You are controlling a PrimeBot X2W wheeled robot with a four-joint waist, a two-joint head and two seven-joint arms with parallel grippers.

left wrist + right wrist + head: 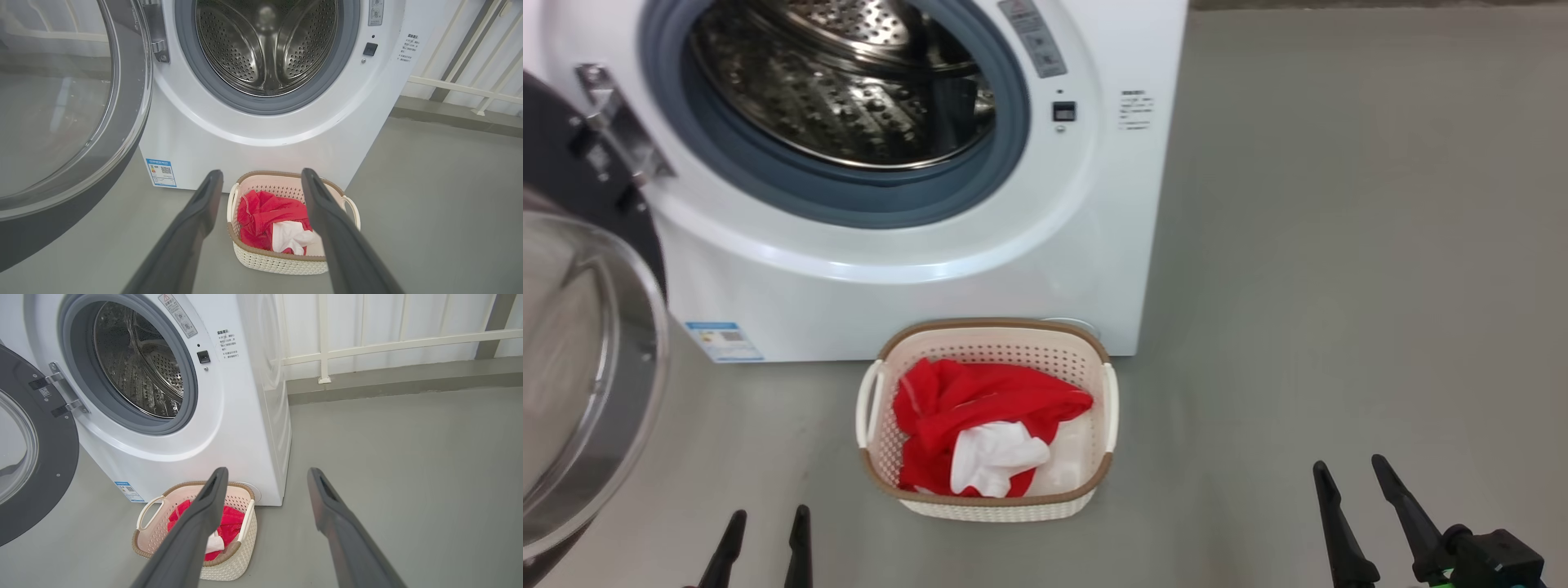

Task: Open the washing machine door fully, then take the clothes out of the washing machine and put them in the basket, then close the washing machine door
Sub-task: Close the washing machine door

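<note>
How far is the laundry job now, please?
Done: the washing machine door stands open, the drum looks empty, the clothes lie in the basket. In hand: nothing; the left gripper and right gripper are open and free. Left: closing the door.

Left gripper (261, 173): fingers wide apart, rising from 6 o'clock, framing the basket (282, 265). The basket sits on the grey floor (429, 204), close before the washing machine (286, 134). Red-and-white clothes (265, 216) lie in it. Steel drum (265, 45) at 12 o'clock. Washing machine door (135, 102) stands open at 9 o'clock.
</note>
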